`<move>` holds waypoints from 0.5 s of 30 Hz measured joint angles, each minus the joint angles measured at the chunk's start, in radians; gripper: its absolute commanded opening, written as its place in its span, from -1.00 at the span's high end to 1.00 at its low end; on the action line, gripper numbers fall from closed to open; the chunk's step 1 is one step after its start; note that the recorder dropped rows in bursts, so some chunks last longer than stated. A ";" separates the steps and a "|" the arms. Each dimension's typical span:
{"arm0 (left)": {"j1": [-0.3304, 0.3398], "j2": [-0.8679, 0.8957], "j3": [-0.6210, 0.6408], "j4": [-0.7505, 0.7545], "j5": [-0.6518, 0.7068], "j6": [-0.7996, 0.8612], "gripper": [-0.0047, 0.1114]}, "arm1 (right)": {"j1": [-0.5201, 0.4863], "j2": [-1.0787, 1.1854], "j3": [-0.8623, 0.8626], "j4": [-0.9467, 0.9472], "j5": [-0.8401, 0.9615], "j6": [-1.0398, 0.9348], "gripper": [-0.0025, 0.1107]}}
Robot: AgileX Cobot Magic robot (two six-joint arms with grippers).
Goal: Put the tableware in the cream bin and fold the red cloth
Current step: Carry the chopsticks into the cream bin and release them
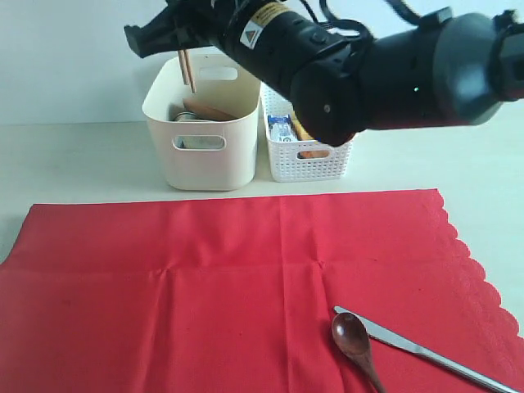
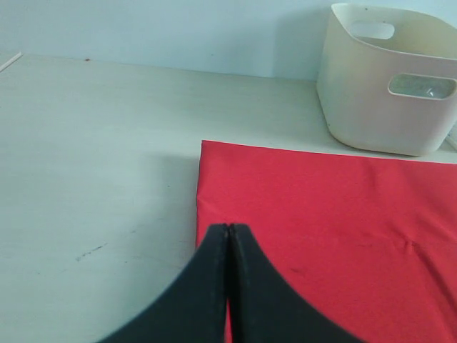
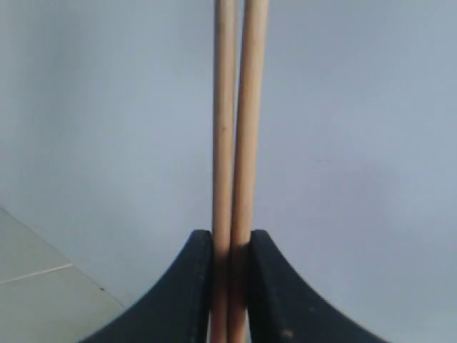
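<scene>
The two chopsticks (image 1: 187, 70) are pale, smooth wooden sticks, side by side and touching along their length. The right gripper (image 1: 175, 39) holds them, its jaws narrow and pinched on the pair. They hang nearly upright with a slight tilt, long axis running down into the mouth of the bin (image 1: 201, 164), and their lower ends show against its far inner wall.

The right wrist view shows what the exterior view cannot: the chopsticks (image 3: 224, 143) are clamped parallel between the black fingertips of the right gripper (image 3: 230, 246), against a plain pale wall. Only the left wrist view shows the left gripper (image 2: 228, 232): jaws pressed together, holding nothing, above the cloth (image 2: 321, 214) near its edge, with the bin (image 2: 378, 107) beyond and bare surface (image 2: 93, 143) beside.

In the exterior view the cloth (image 1: 205, 286) lies flat in front of the bin, scalloped along its right edge. On it lie a dark spoon (image 1: 352, 336), bowl toward the bin, and a knife (image 1: 417, 350) lying diagonally, tip just beside the spoon's bowl. A white basket (image 1: 307, 164) stands just right of the bin
</scene>
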 measured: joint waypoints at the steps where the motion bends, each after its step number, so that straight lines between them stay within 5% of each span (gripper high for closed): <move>1: 0.000 0.000 0.000 0.000 0.000 0.000 0.92 | 0.000 0.019 0.000 0.000 -0.026 -0.032 0.96; 15: 0.000 0.000 0.000 0.000 0.000 0.000 0.92 | -0.041 0.287 -0.127 0.313 -0.115 -0.334 0.88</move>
